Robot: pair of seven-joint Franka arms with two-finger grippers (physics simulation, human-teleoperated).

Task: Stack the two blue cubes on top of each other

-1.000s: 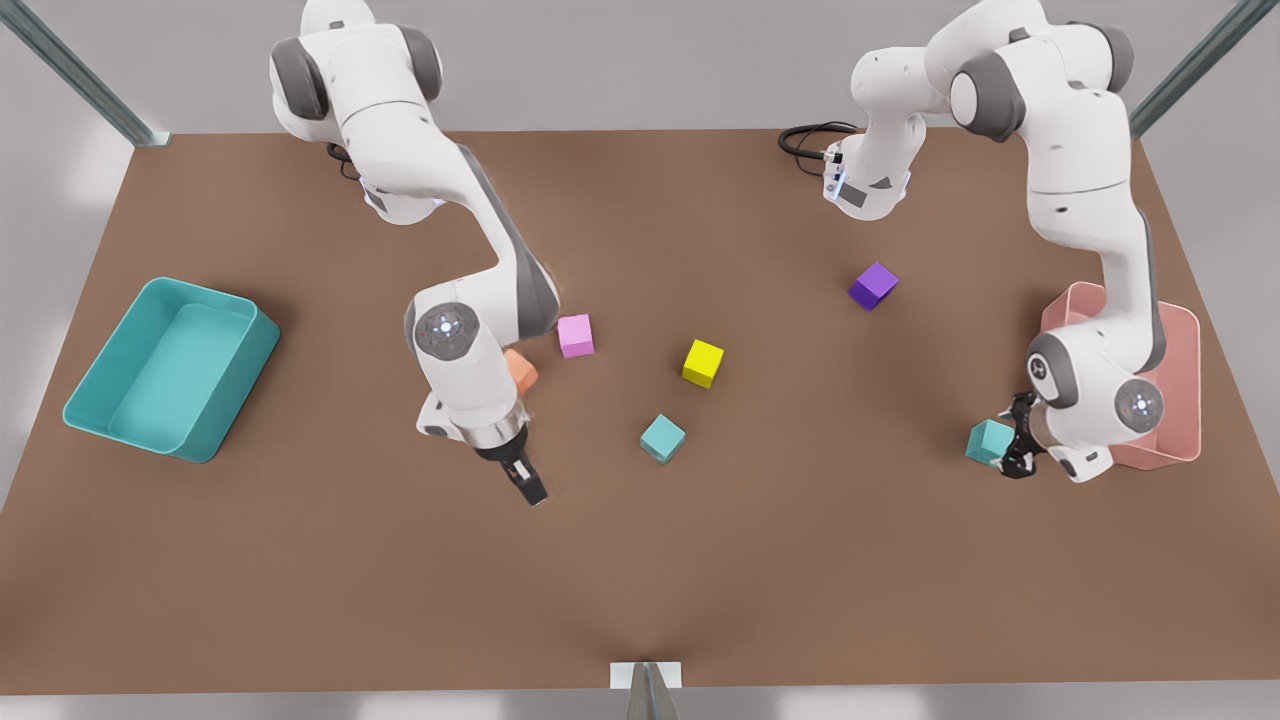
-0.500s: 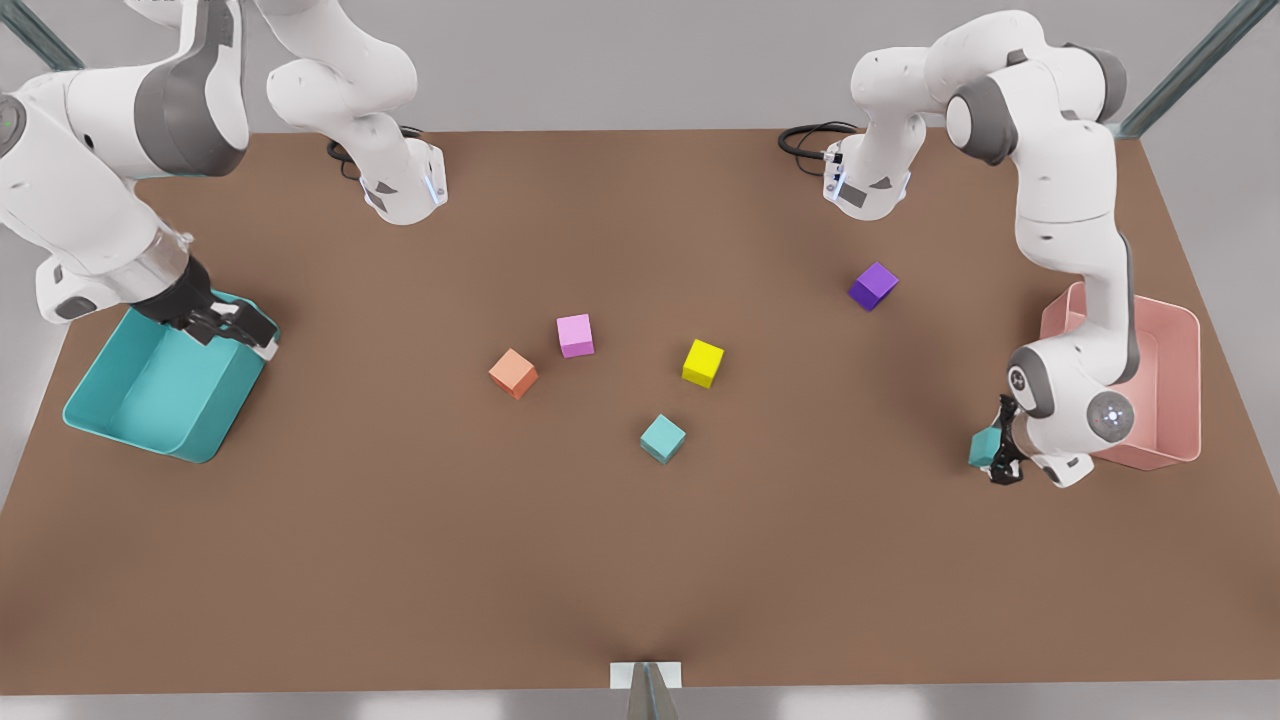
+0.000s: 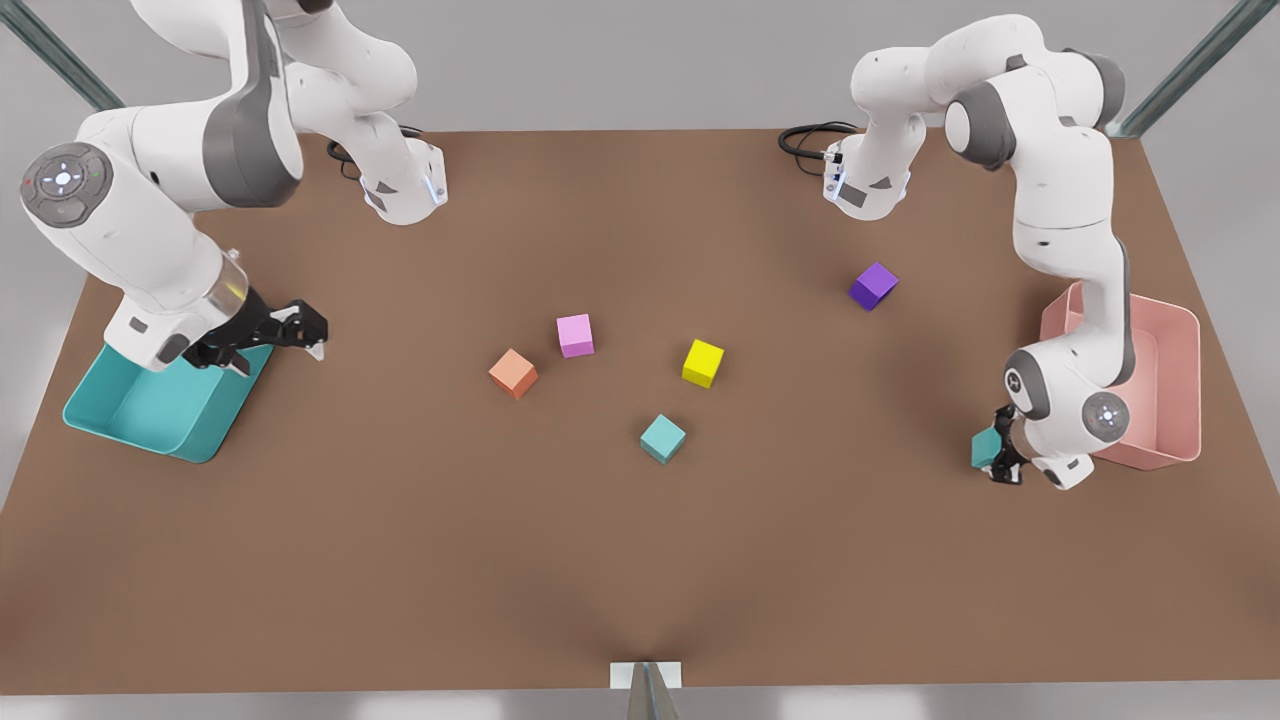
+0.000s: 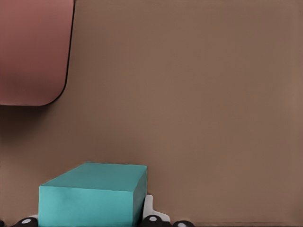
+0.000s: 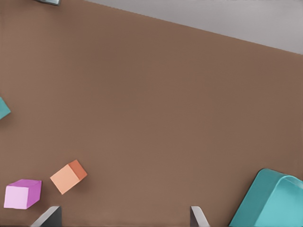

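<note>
- Over at the front view's left, the right gripper (image 3: 300,335) hangs by the teal tray (image 3: 150,415), fingers (image 5: 199,217) spread and holding nothing; this arm waits.
- Mid-bench sits one blue cube (image 3: 662,438), near the orange cube (image 3: 513,373), pink cube (image 3: 575,335) and yellow cube (image 3: 703,362).
- At the front view's right, beside the pink tray (image 3: 1165,400), the left gripper (image 3: 1000,450) seems to be pinching the second blue cube (image 4: 92,196) between its fingers.
- My worry: a shallow grip could let it slip or twist in transit, landing skewed.
- No readable labels or writing anywhere.
</note>
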